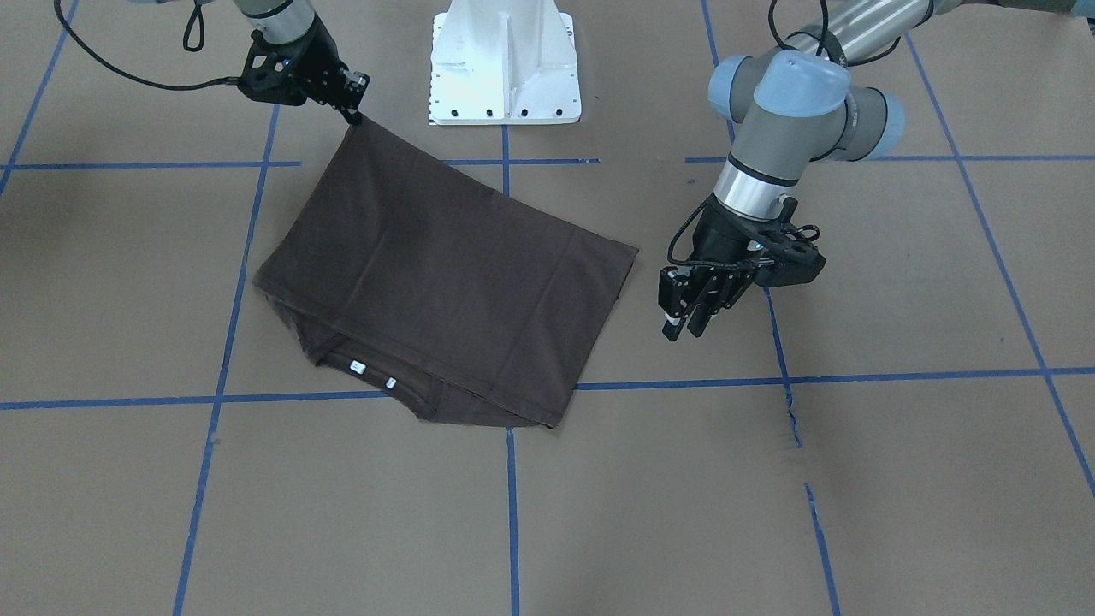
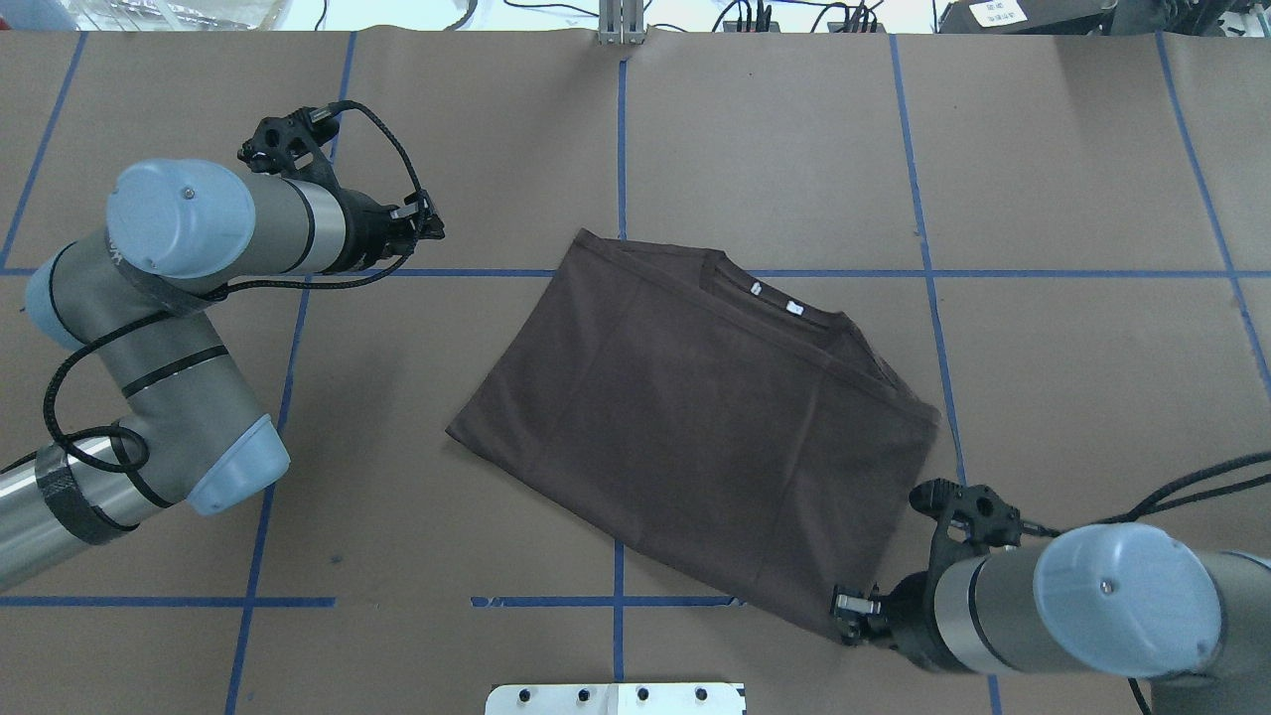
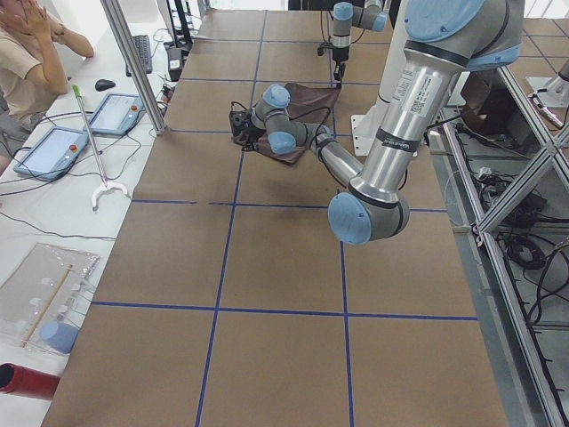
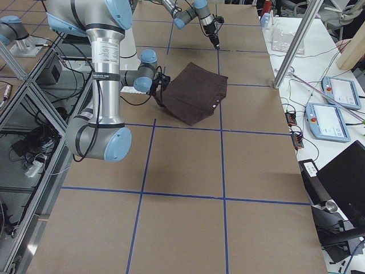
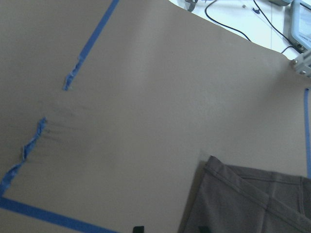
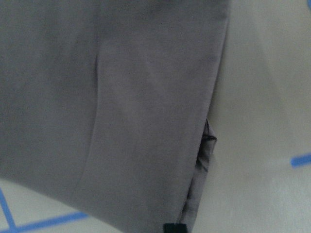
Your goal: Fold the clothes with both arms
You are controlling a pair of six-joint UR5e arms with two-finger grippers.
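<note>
T-shirt (image 1: pixel 445 282), dark brown and already doubled over, lies askew on the surface (image 1: pixel 898 479) in front of the white pedestal (image 1: pixel 505 60) in the front-facing view, with its white neck labels (image 1: pixel 358 367) at the edge away from the robot. There the right claw (image 1: pixel 353 115) is pinched onto the corner nearest the robot. The left claw (image 1: pixel 684 323) hangs near the corner on its own side, parted and empty. Overhead, the right claw (image 2: pixel 849 611) sits at that same near corner and the left claw (image 2: pixel 434 224) is clear of the fabric. The side views add nothing on the grips. The left wrist view shows two fingertips (image 5: pixel 138 228) spread over bare surface, with a hemmed corner close by. The right wrist view is filled with cloth. The next fold likely wants the left claw lowered onto its corner and closed on all layers. Both should then lift level so the folded edge does not skew.
</note>
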